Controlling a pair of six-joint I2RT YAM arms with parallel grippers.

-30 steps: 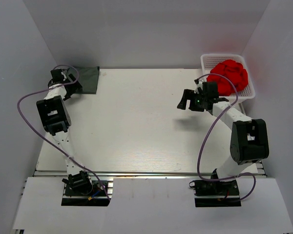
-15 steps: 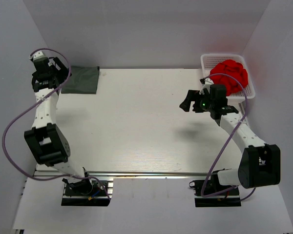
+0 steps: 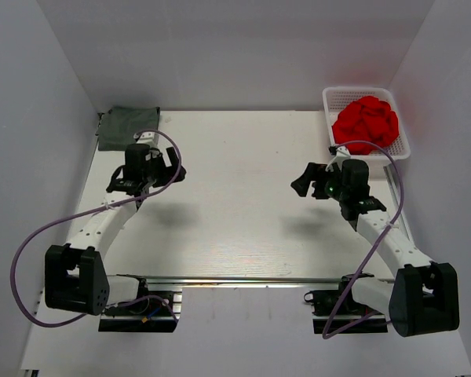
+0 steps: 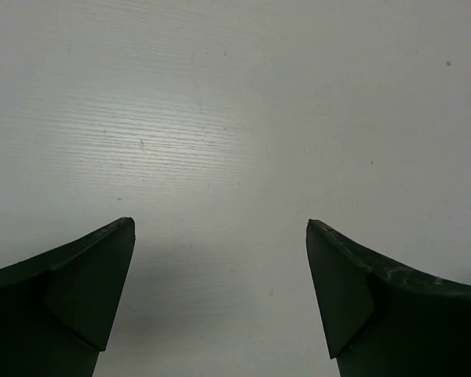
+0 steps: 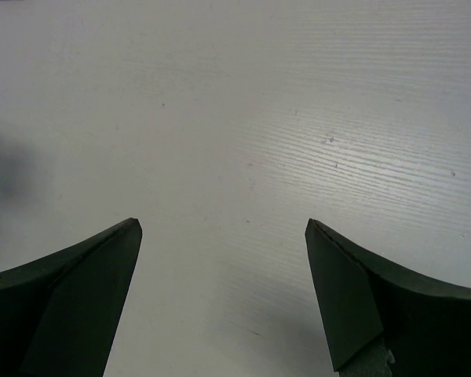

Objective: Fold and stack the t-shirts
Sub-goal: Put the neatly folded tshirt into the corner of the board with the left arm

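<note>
A dark charcoal-grey t-shirt lies folded flat at the far left corner of the white table. My left gripper is open and empty over bare table, in front and to the right of that shirt. In the left wrist view its gripper shows only white table between the spread jaws. My right gripper is open and empty over the table's right half. In the right wrist view its gripper also shows only bare table.
A white plastic basket at the far right corner holds a crumpled red cloth, just behind the right arm. Grey walls close in the table at the left, back and right.
The left arm has swung from the folded shirt at the far left corner back toward the middle-left of the table. The right gripper has drawn slightly nearer and higher.
</note>
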